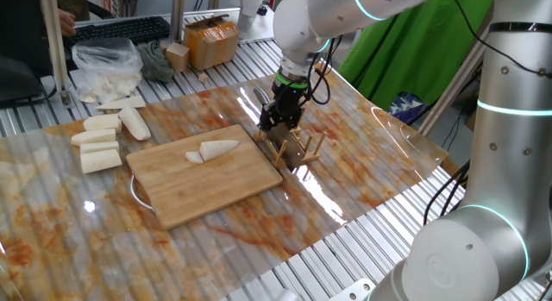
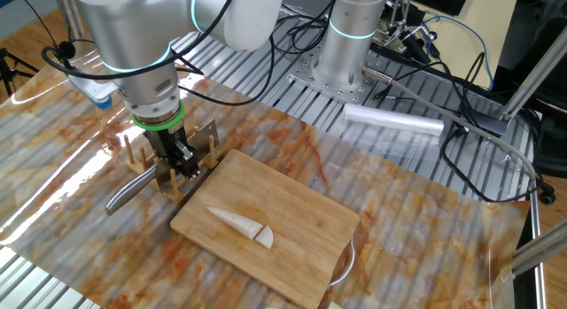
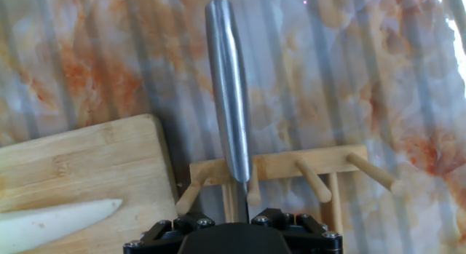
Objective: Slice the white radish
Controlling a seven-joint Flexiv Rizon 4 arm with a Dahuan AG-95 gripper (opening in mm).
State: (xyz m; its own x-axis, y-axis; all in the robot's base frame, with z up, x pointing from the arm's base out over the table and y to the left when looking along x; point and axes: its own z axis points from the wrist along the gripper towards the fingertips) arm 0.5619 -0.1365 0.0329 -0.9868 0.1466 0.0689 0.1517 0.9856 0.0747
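The white radish [image 1: 217, 148] lies on the bamboo cutting board [image 1: 224, 184], pointed tip toward the rack, with a cut slice [image 1: 195, 156] at its blunt end. It also shows in the other fixed view [image 2: 237, 222] and at the lower left of the hand view [image 3: 54, 221]. My gripper [image 1: 280, 118] is down at the wooden rack [image 1: 297, 150] beside the board. Its jaws stand close on either side of the steel knife [image 3: 229, 94] that rests in the rack, and they are part open, not shut on it. The fingertips are hidden.
Bigger white radish chunks [image 1: 99, 141] lie left of the board, and a clear plastic bag [image 1: 108, 66] holds white pieces behind them. A cardboard box [image 1: 211, 40] stands at the back. A rolled plastic sheet [image 2: 394, 123] lies near the arm's base.
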